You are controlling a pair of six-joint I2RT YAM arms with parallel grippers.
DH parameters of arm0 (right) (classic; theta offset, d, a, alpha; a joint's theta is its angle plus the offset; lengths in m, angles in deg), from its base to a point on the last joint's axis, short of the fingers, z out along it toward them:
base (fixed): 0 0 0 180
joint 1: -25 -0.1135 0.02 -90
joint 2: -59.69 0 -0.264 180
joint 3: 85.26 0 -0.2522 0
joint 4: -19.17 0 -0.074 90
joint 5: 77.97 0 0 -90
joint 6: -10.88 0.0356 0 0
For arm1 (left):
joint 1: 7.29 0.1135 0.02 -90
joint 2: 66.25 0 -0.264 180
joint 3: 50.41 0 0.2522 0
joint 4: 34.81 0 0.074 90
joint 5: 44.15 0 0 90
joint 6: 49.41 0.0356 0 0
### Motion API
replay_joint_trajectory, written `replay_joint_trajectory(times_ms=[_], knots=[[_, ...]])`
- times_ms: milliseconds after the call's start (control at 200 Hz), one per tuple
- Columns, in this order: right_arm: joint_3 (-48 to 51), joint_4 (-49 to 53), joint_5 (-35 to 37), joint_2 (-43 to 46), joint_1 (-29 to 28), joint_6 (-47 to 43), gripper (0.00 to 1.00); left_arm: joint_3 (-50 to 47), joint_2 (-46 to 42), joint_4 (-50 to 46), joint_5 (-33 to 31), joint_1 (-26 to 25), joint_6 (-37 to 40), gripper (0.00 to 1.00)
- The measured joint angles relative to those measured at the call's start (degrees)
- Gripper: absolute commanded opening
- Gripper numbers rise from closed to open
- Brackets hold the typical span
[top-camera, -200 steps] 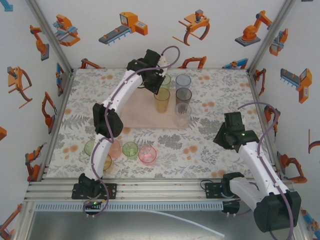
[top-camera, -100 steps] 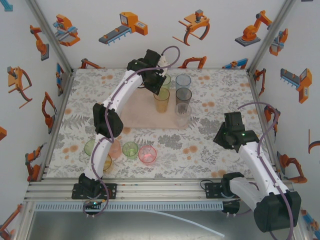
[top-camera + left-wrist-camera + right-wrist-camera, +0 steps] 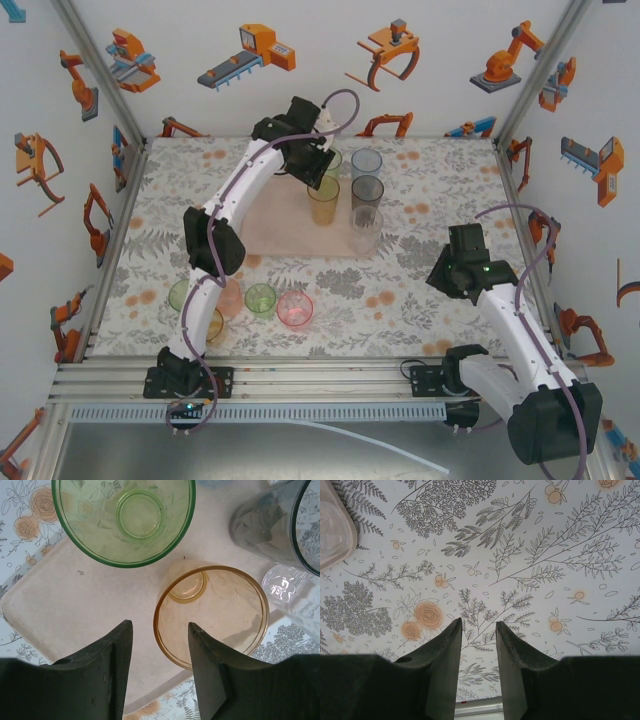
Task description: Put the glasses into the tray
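We record the left gripper [image 3: 159,625] newly parted, amber glass [image 3: 215,615] released upright on the tray [image 3: 75,600]; right gripper [image 3: 477,622], off the tray, narrow and empty.

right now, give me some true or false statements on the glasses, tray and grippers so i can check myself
1. The orange glass stands upright on the tray. True.
2. The right gripper holds a glass. False: its jaws stand apart over the floral tabletop, with nothing between them.
3. All the glasses are on the tray. False: several, a pink glass among them, stand on the floral tabletop.
4. The left gripper hovers above the tray, jaws apart. True.
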Motion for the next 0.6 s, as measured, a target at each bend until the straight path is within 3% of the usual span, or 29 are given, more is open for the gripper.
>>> replay_joint_trajectory(times_ms=[601], knots=[[0.0,-0.5,0.0,-0.5,0.0,0.0,0.35,0.0,-7.0,-3.3,0.3,-0.1,0.4,0.52]])
